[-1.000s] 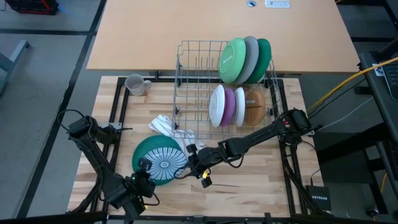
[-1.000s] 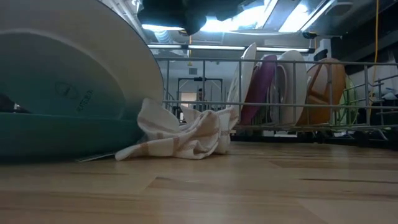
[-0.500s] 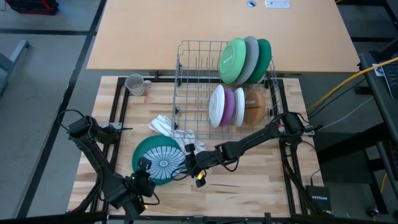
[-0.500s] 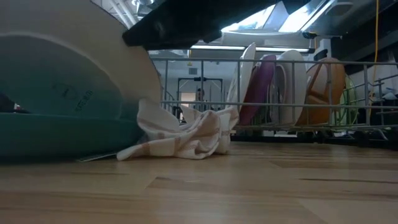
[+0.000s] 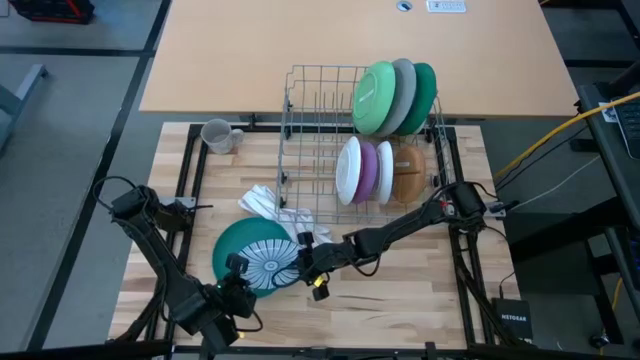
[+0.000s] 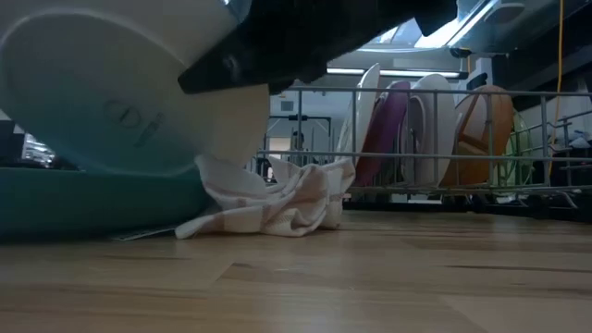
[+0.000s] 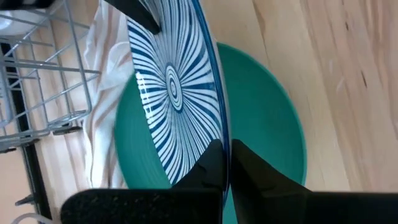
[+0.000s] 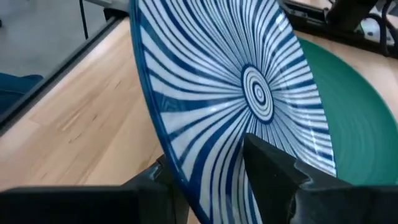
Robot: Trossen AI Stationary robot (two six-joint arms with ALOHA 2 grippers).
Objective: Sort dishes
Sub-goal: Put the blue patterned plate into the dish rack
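Tilted steeper than a second ago: striped plate (image 5: pixel 268 263), lower left of frame over teal plate (image 5: pixel 232 250), clamped by left gripper (image 5: pixel 237 278), right gripper (image 5: pixel 303 262) part open around the opposite rim.

Tilted plate underside (image 6: pixel 111 92) over teal dish (image 6: pixel 92 199); cloth (image 6: pixel 268 199) beside; rack (image 6: pixel 416 139) behind.

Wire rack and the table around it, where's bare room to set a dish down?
The wire rack's left half stands bare, beside the white plate. Bare wood lies between the grey mug and the cloth. It is crowded where the left gripper holds the striped plate over the teal plate.
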